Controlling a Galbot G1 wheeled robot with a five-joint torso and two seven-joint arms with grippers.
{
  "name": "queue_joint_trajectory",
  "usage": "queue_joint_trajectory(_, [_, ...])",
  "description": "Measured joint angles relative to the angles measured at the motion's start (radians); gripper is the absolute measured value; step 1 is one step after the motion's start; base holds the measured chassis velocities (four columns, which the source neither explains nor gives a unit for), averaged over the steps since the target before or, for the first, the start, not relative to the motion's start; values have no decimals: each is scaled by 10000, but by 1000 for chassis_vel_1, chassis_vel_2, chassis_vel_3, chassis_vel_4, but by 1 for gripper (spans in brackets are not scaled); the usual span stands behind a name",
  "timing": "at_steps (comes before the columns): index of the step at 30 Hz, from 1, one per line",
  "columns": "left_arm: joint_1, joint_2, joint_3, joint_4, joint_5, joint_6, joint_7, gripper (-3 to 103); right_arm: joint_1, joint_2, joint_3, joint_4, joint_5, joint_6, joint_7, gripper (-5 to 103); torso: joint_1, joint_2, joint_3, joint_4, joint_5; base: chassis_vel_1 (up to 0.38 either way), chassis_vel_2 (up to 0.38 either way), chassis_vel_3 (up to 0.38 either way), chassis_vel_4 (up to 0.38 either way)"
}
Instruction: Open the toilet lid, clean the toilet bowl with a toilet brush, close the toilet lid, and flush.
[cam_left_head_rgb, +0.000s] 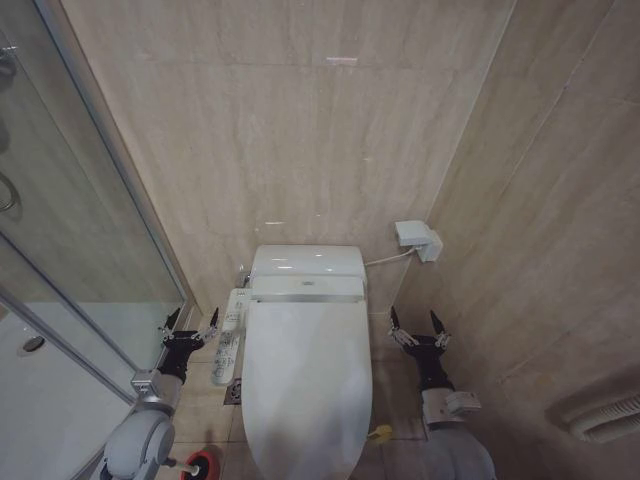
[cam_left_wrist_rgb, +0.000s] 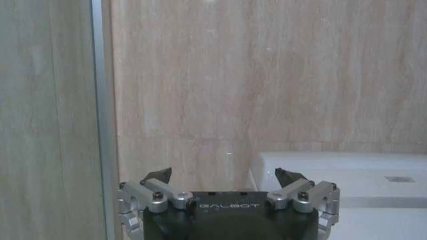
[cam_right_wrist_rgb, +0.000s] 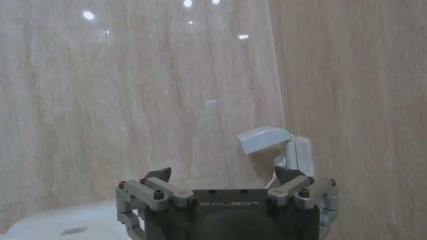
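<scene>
The toilet lid (cam_left_head_rgb: 306, 385) is down, a glossy white oval covering the toilet bowl, which is hidden under it. A yellow loop (cam_left_head_rgb: 380, 433) hangs at its right front edge. The toilet brush stands in its red holder (cam_left_head_rgb: 201, 463) on the floor at the lid's front left, partly behind my left arm. My left gripper (cam_left_head_rgb: 188, 324) hovers open to the left of the toilet, by the control panel; in the left wrist view the left gripper (cam_left_wrist_rgb: 225, 175) is empty. My right gripper (cam_left_head_rgb: 418, 324) hovers open on the toilet's right, and the right wrist view shows the right gripper (cam_right_wrist_rgb: 227, 173) empty.
The white tank (cam_left_head_rgb: 305, 270) sits against the beige back wall. A control panel (cam_left_head_rgb: 230, 340) runs along the toilet's left side. A glass shower screen (cam_left_head_rgb: 70, 250) closes the left; a white wall box (cam_left_head_rgb: 418, 240) with a hose is on the right wall.
</scene>
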Motion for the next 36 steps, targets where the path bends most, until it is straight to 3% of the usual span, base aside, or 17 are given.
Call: queue_joint_trajectory(36, [-1,-1,0,1,0,0,0,100,0,2,0,0,0,0,0,100,0,0,0,1,-2,8,-29,-3,23])
